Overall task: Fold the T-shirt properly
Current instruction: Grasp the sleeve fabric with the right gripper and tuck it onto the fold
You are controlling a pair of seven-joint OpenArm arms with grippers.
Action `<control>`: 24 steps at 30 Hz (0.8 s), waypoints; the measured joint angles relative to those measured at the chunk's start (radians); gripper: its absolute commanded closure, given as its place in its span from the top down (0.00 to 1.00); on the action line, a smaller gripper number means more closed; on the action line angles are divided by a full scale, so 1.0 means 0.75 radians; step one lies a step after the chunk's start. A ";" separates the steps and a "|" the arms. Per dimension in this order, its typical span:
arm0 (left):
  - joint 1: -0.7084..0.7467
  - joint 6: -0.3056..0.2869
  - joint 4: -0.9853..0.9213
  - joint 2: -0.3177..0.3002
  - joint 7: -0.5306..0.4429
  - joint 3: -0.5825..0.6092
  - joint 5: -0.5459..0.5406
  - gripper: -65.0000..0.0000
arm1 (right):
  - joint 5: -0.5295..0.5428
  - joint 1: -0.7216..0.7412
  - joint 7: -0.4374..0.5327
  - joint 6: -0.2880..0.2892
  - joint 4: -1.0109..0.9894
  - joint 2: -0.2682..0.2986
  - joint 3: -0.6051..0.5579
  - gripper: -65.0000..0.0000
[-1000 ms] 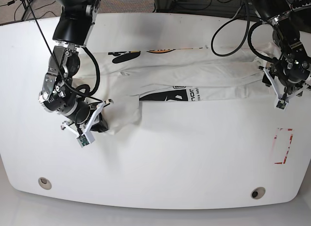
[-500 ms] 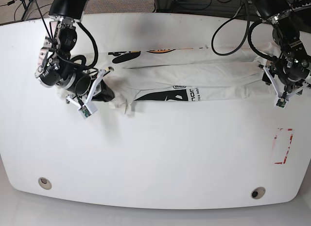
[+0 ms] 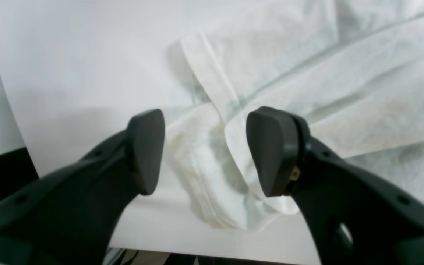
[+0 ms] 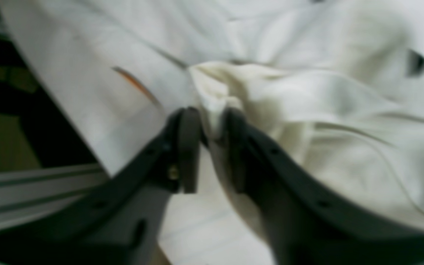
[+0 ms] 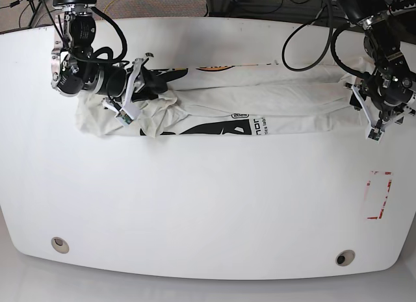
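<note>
Okay, my right gripper (image 4: 212, 125) is letting go of a shirt (image 5: 260, 97) fold (blurry view); left gripper (image 3: 204, 151) spread over the hem.

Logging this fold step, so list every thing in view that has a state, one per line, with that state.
T-shirt: folded into a long wrinkled band across the table, one end bunched and being let go.
Left end effector: open, fingers either side of a shirt edge, gripping nothing.
Right end effector: opening, letting go of a bunch of T-shirt fabric.
Table: white, shirt lying along its far half.
</note>
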 measured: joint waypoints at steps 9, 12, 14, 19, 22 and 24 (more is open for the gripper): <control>0.001 0.000 0.000 0.001 0.000 0.000 0.000 0.57 | 0.045 -0.042 -0.002 0.001 0.000 0.032 0.074 0.68; 0.002 0.000 0.000 -0.001 0.001 -0.001 0.001 0.57 | 0.042 -0.036 0.010 0.000 -0.003 0.011 0.161 0.68; 0.002 0.000 0.000 -0.001 0.001 -0.001 0.001 0.57 | 0.007 -0.027 0.022 -0.002 -0.020 -0.012 0.231 0.68; 0.001 0.000 0.000 0.001 -0.001 0.001 -0.001 0.57 | -0.171 0.010 0.004 -0.001 -0.066 -0.099 0.323 0.69; 0.002 0.000 0.000 0.000 0.001 0.001 0.001 0.57 | -0.249 0.041 0.004 -0.002 -0.103 -0.138 0.343 0.69; 0.002 0.000 0.000 0.000 0.001 -0.002 0.001 0.57 | -0.250 0.057 0.014 -0.001 -0.133 -0.158 0.341 0.69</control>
